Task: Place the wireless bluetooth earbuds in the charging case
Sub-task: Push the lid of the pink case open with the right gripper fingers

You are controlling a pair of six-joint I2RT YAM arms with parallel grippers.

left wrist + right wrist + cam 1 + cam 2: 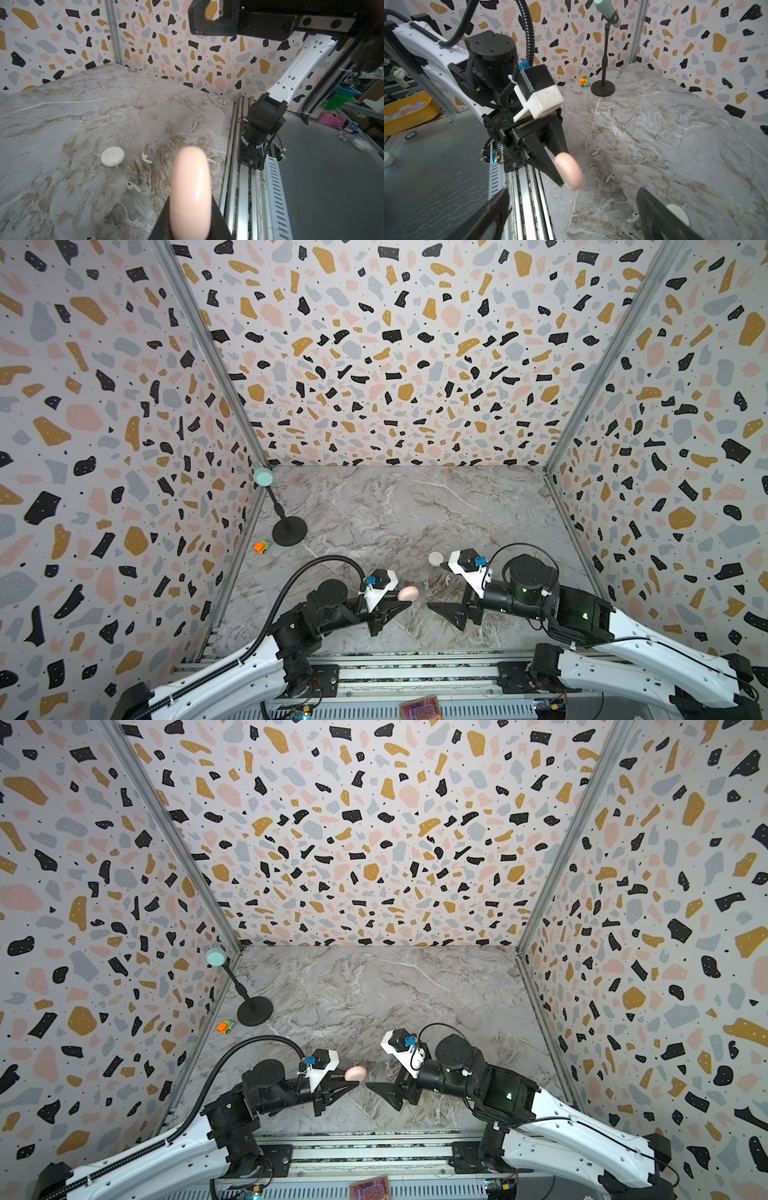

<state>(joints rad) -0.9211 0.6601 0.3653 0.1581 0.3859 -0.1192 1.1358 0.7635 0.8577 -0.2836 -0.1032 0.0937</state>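
We see left gripper point(560, 164) clamped on pink case point(569, 171), lid seemingly closed. Right gripper point(442, 612) spread wide, empty. Earbuds point(610, 177) loose on marble table point(374, 510), just right of case. Our worries: buds skidding under pinch, case twisting in narrow grip.

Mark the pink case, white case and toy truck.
pink case point(407, 593): in a top view, middle of its shell.
white case point(112, 156): left wrist view, middle of its top face.
toy truck point(584, 83): right wrist view, middle of its body.
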